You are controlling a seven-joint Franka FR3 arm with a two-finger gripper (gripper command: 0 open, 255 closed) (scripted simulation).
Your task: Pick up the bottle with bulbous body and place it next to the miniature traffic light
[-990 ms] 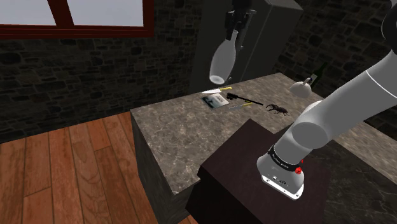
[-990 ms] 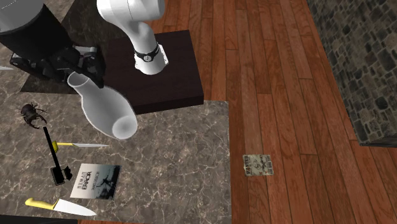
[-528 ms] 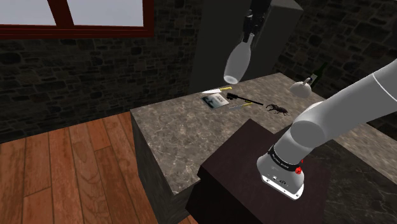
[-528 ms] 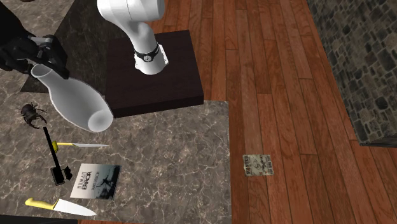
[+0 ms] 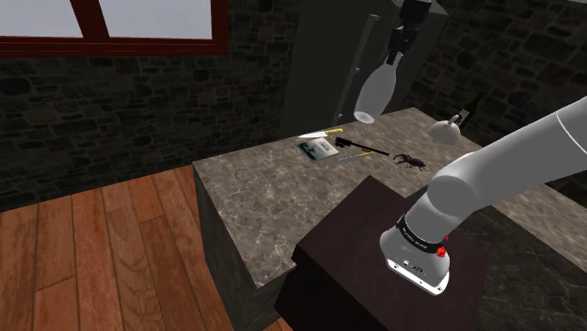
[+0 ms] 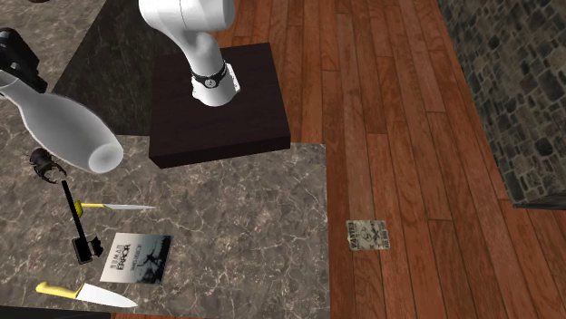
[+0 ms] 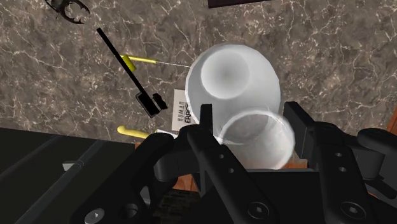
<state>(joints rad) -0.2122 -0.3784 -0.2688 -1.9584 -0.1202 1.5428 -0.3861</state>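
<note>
A white bottle with a bulbous body hangs bottom-down and tilted, high above the marble counter. My black gripper is shut on its neck. In the second exterior view the bottle slants in from the left edge, with the gripper at that edge. In the wrist view the fingers clasp the neck just under the rim, and the round body swells beyond them. A dark green bottle stands at the counter's far end.
On the counter lie a book, a yellow-handled knife, a thin yellow-handled tool, the miniature traffic light on its side and a dark beetle figure. A white rounded object sits farther back. The dark stand adjoins the counter; a card lies on the wooden floor.
The arm has carried the bottle towards the shoulder view's right and farther back, towards the second exterior view's left edge. The grip has stayed the same.
</note>
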